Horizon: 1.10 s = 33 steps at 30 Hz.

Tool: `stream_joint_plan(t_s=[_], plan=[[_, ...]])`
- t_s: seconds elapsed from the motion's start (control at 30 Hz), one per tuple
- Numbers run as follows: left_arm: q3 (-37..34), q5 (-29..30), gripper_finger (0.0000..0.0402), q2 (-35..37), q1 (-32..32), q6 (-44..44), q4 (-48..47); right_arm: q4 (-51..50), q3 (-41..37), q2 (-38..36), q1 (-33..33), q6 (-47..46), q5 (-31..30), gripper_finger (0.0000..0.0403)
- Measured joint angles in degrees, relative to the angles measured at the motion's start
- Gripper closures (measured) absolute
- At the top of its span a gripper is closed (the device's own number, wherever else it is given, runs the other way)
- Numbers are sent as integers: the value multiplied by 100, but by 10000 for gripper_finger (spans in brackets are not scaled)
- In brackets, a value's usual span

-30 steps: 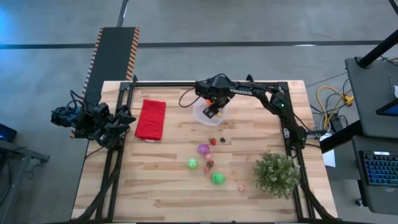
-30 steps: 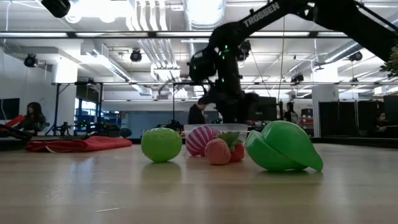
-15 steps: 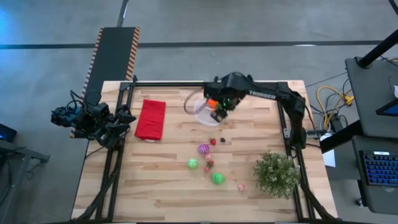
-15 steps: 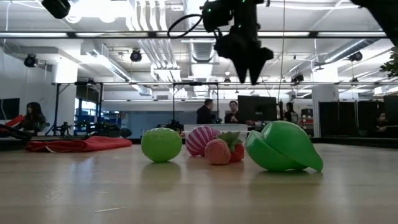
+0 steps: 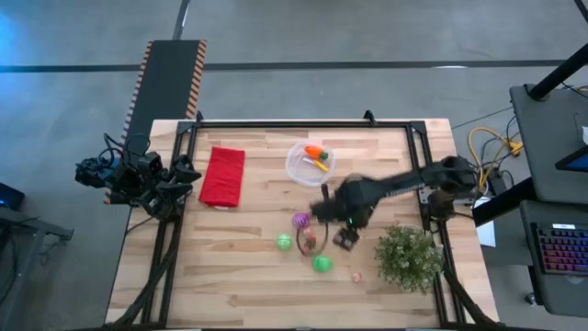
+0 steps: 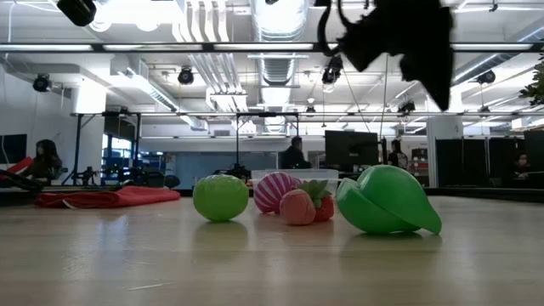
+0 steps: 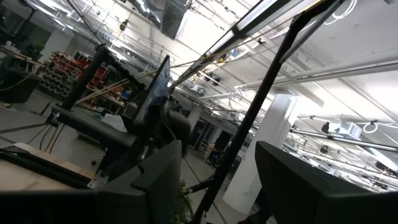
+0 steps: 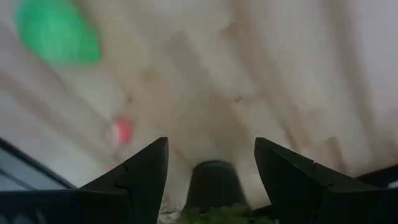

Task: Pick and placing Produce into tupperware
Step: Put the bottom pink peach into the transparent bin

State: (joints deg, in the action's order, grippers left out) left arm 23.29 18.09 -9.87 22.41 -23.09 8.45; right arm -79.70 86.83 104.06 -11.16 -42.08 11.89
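The tupperware (image 5: 296,171) stands toward the table's far edge with the orange carrot (image 5: 315,152) lying inside it. On the wood lie a purple ball (image 5: 300,221), a green ball (image 5: 285,242), a larger green piece (image 5: 322,264), small red pieces (image 5: 310,241) and a pink piece (image 5: 356,276). My right gripper (image 5: 345,239) hangs open and empty above the table, just right of the red pieces. Its wrist view shows the green piece (image 8: 56,31) and a red-pink piece (image 8: 122,130) below. My left gripper (image 7: 217,186) is open and parked off the table's left edge.
A bushy potted plant (image 5: 409,257) stands near the table's right near corner, close to my right gripper. A folded red cloth (image 5: 222,175) lies at the left far side. In the low view the produce (image 6: 297,206) lines up before the tupperware (image 6: 293,174).
My right gripper has risen out of the tupperware and swung toward the table's near edge and a little right, ending above the loose produce beside the plant. The carrot stays behind, lying in the tupperware.
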Motion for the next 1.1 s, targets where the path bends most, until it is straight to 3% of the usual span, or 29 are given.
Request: stream_joint_plan(t_s=[0.2, 0.43, 0.87, 1.1], plan=[[0, 25, 210, 0, 0, -4, 0, 699, -333, 216, -1012, -122, 199, 164], [0, 240, 210, 0, -1, -55, 8, 1077, -259, 826, -1596, 238, 343, 137], [0, 350, 210, -2, -1, -61, 4, 1813, -668, 891, -1826, 746, 50, 131], [0, 348, 210, 0, -1, -59, 4, 2313, -782, 891, -1943, 439, -20, 136]])
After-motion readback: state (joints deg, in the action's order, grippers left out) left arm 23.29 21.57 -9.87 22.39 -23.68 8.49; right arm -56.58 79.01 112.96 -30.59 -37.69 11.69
